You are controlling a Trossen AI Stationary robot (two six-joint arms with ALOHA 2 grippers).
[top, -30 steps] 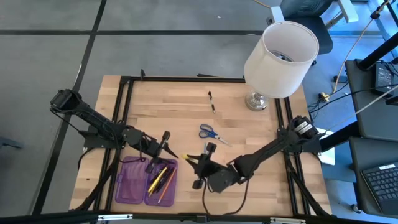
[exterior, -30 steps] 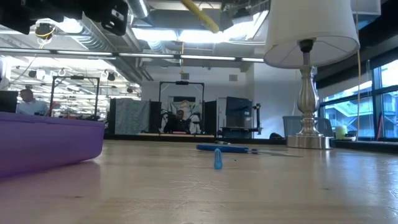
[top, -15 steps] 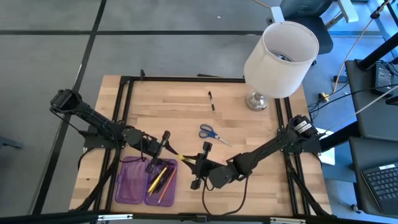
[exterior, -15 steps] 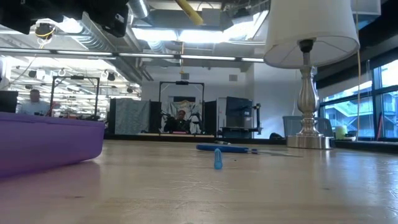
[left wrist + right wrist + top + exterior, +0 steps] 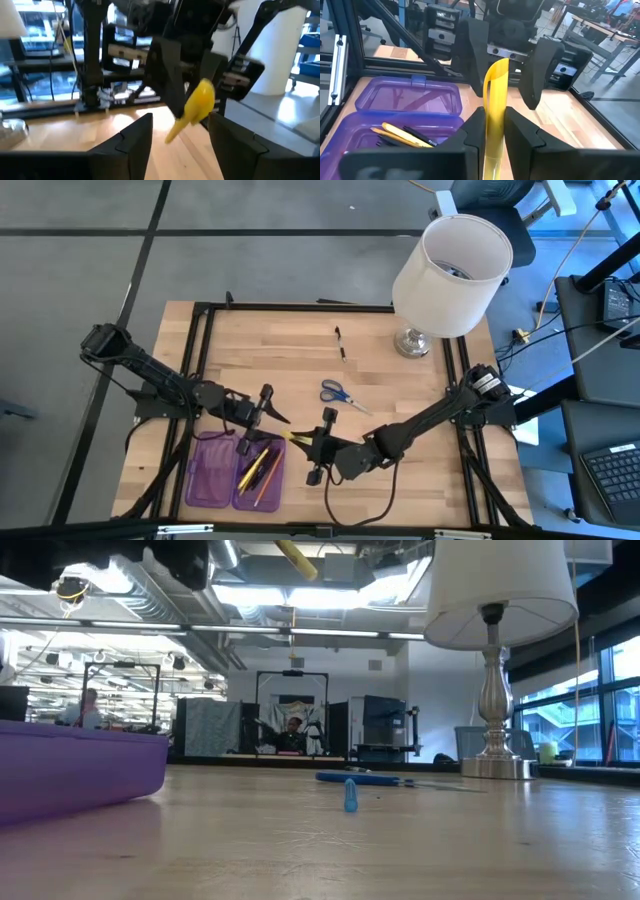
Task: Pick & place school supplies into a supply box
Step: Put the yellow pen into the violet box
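Observation:
My right gripper (image 5: 303, 440) is shut on a yellow pen (image 5: 496, 95) above the table, just right of the open purple supply box (image 5: 235, 470). The box lies flat near the front left edge with several pens and pencils (image 5: 258, 470) in its right half. My left gripper (image 5: 283, 420) faces the right one, level and open. Its fingers (image 5: 475, 50) stand on either side of the pen's far end without touching it. Blue-handled scissors (image 5: 340, 393) and a black pen (image 5: 341, 343) lie on the table farther back. My right gripper pinches the yellow pen between its two fingers (image 5: 470, 132). The pen lies along the fingers, and its free end (image 5: 197, 102) sticks out toward my left gripper. It is lifted clear of the table, slanting slightly, beside the box's right edge.
A lamp with a white shade (image 5: 452, 260) stands on its metal base (image 5: 411, 343) at the far right corner. A black frame (image 5: 200, 360) runs along the table's left, far and right edges. A small blue object stands between the scissors and the front edge.
The yellow pen in my right gripper has swung a little toward the table's left, closer to my left gripper. My left gripper has tipped up slightly.

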